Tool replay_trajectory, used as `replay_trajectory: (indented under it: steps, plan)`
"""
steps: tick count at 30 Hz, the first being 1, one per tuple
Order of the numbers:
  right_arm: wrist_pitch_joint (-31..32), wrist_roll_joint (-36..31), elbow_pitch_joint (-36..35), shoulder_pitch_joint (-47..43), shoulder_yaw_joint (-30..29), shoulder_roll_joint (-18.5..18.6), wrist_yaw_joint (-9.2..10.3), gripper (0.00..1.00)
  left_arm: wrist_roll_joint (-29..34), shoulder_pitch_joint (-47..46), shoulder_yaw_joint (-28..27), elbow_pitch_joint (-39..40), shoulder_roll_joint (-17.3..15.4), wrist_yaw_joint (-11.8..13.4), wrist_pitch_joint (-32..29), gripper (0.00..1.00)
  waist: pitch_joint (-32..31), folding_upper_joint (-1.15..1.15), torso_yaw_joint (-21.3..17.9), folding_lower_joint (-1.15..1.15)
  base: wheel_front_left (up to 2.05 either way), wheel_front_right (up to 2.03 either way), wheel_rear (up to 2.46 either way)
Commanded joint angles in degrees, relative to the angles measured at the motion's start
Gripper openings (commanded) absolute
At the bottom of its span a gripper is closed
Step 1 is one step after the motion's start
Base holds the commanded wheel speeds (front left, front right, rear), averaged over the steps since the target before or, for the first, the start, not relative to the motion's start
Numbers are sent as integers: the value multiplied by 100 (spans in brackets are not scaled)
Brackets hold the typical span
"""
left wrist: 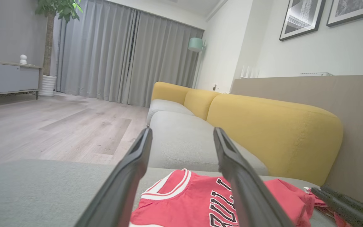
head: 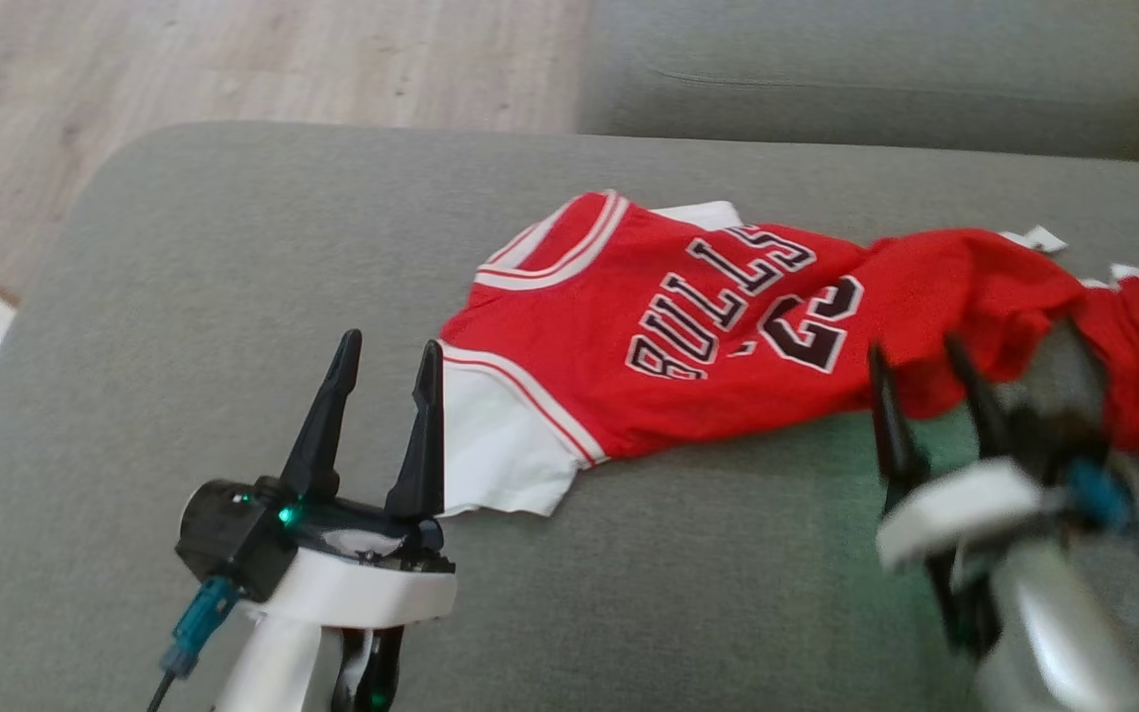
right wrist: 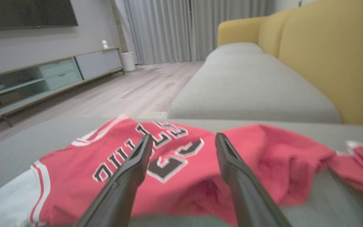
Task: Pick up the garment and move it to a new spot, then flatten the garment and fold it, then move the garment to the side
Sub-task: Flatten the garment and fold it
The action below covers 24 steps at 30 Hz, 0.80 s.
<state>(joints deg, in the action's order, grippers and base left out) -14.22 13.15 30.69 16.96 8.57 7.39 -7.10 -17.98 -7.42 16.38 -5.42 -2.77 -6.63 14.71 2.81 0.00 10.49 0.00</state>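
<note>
Red Bulls jersey (head: 708, 326) lies stretched on the grey sofa cushion (head: 233, 297), long axis running left to right, right end bunched. Left hand (head: 392, 344), fingers spread, sits just beside the white sleeve (head: 490, 455). Right hand (head: 916, 348), also spread and empty, hovers at the crumpled end. Each hand is nearest its own end.

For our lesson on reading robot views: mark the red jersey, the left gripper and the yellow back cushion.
red jersey (head: 728, 331): head view, on the chest beside the lettering.
left gripper (head: 391, 341): head view, midway between its fingertips.
yellow back cushion (left wrist: 273, 132): left wrist view, on its front face.
</note>
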Motion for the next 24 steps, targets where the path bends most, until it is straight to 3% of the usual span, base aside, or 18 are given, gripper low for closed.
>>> replay_trajectory:
  steps: [1, 5, 9, 18, 24]
  plan:
    - [-76, -270, -385, -220, -87, -217, -39, 100, 54, -159, -194, 191, -10, -33, 29, 100, 25, 0, -180, 0, 0, 0, 0]
    - [-76, -637, -834, -807, -548, -418, -39, 100, 53, -167, -184, 200, -10, -40, 29, 100, 70, 0, -290, 0, 0, 0, 0]
    - [-14, -717, -963, -970, -612, -446, -39, 100, 44, -194, -149, 198, -10, -48, 29, 100, 140, 0, -309, 0, 0, 0, 0]
    - [741, -1359, -564, -572, -583, -450, -39, 100, 36, -381, -32, 161, -10, -62, 29, 100, 489, 0, -23, 0, 0, 0, 0]
    - [1203, -1633, 82, -87, -719, -450, -39, 100, -22, -454, 47, 122, -10, -67, 29, 100, 670, 0, 234, 0, 0, 0, 0]
